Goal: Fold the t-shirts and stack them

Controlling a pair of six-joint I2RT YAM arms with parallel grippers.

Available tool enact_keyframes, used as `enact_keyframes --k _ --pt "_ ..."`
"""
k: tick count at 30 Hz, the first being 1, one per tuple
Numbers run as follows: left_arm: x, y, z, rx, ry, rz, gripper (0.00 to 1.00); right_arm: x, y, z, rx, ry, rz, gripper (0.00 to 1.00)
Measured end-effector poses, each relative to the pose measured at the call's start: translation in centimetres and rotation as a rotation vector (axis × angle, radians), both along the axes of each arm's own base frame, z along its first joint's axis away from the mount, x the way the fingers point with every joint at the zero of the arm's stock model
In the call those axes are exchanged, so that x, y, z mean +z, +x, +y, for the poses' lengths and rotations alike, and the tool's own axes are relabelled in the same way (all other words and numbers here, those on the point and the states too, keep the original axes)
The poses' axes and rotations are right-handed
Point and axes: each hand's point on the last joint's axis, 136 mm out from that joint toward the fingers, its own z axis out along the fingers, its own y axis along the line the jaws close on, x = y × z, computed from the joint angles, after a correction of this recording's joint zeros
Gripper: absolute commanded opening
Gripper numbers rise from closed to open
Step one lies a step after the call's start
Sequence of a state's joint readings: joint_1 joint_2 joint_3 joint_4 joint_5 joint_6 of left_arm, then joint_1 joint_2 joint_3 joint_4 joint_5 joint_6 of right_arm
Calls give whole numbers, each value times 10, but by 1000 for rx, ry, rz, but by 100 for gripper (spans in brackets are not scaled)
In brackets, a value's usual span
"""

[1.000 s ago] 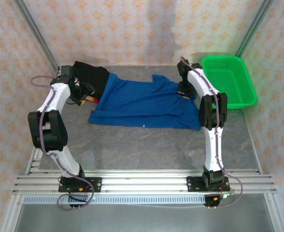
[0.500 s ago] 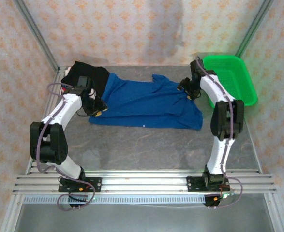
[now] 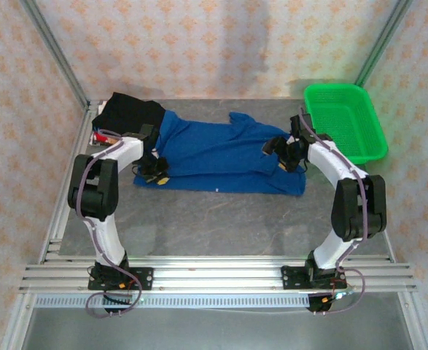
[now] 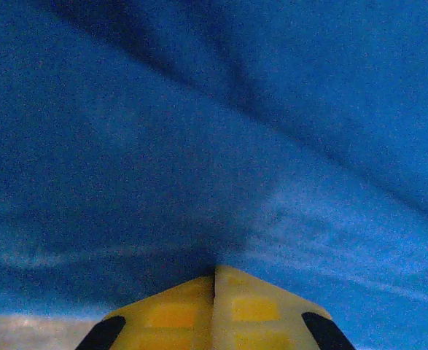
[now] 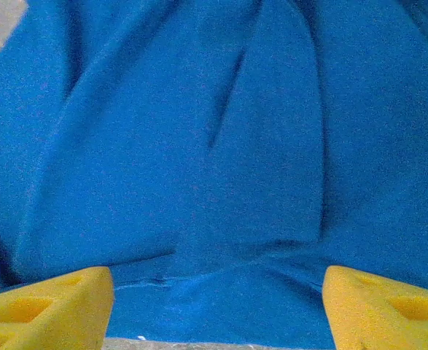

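A royal blue t-shirt (image 3: 221, 153) lies spread flat across the back middle of the table. In the top view my left gripper (image 3: 156, 175) sits at its front left corner. In the left wrist view that gripper (image 4: 215, 273) has its yellow fingers pressed together, and the blue cloth (image 4: 199, 146) puckers into their tips. My right gripper (image 3: 283, 156) hovers over the shirt's right side. Its fingers (image 5: 49, 310) stand wide apart, open, above blue cloth (image 5: 221, 182). A black t-shirt (image 3: 130, 111) is bunched at the back left, with a sliver of red cloth (image 3: 98, 135) beside it.
A green plastic basket (image 3: 345, 117) stands at the back right corner, close to the right arm. Bare grey table (image 3: 221, 219) stretches between the blue shirt and the arm bases. Patterned walls close in the back and both sides.
My left gripper moved from beside the black shirt to the blue shirt's front left corner and shut there. My right gripper opened and slid nearer along the shirt's right side.
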State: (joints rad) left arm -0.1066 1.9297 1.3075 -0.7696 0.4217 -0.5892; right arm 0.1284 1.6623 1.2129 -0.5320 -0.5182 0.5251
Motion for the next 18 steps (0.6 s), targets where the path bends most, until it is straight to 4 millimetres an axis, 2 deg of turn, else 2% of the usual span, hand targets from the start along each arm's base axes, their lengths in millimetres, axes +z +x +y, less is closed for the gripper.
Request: enact_keyframes --k 5,9,13,16,18 --pt "-5 36 2 18 31 -34 6 3 7 3 1 19 -29 76" --pt "-1 59 3 23 48 -79 6 -9 7 4 -6 25 -12 76" --pt "15 84 5 34 62 -148 8 -30 -5 3 -12 25 43 76" --pt "32 107 6 44 76 -213 14 -40 -10 2 -12 21 72 75" --pt "41 117 9 53 94 -247 22 -43 -10 2 -12 19 79 76"
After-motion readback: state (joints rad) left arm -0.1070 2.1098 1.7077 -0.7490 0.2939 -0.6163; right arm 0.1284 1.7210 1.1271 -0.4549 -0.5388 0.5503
